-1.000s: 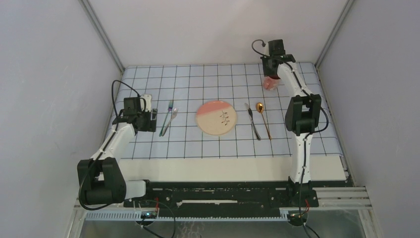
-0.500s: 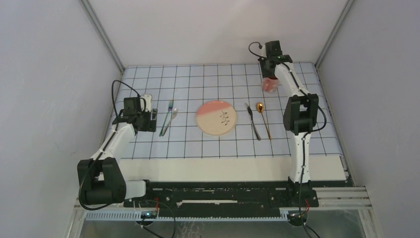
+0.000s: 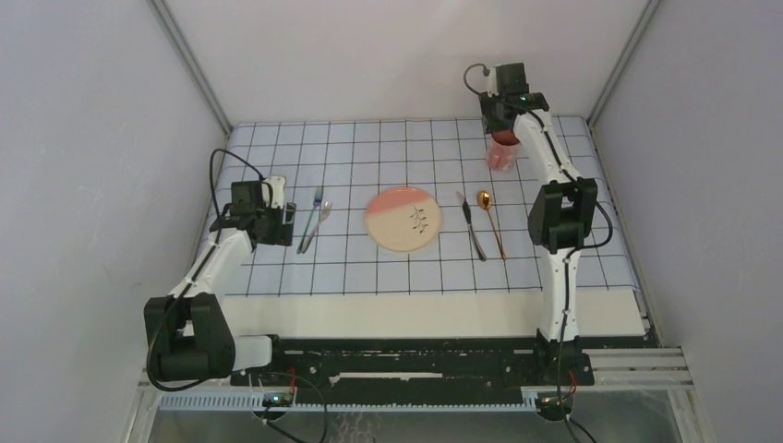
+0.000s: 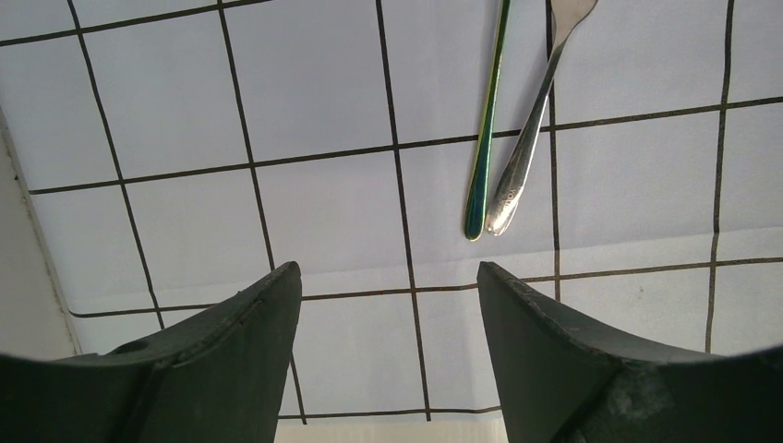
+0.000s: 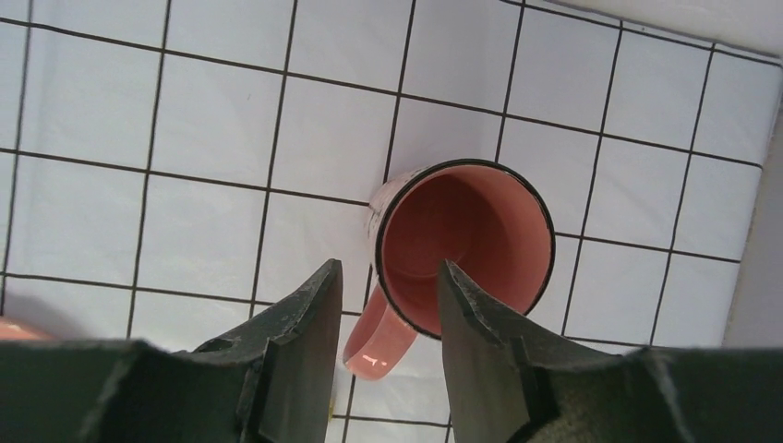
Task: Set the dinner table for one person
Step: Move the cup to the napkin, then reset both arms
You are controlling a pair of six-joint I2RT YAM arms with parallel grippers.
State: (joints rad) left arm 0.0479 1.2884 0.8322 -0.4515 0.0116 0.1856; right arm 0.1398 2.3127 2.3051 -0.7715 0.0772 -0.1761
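Your right gripper (image 5: pixel 388 268) hangs over the mug (image 5: pixel 462 240) with its jaws partly apart and nothing clamped. The mug's near wall and its handle (image 5: pixel 374 341) show in the gap. The mug stands upright on the checked cloth (image 5: pixel 185 111), at the far right beyond the knife (image 3: pixel 472 226) and spoon (image 3: pixel 489 221).

By my judgement, lift straight up until both fingers are above the rim, then swing away; a sideways drift could catch the rim or handle and tip the mug.

Your left gripper (image 4: pixel 388 269) is wide and empty, low over the cloth near the handle ends of the two forks (image 3: pixel 314 221), so steer it away from them. The plate (image 3: pixel 403 219) lies mid-cloth. The table (image 3: pixel 415 314) shows bare along the near edge.
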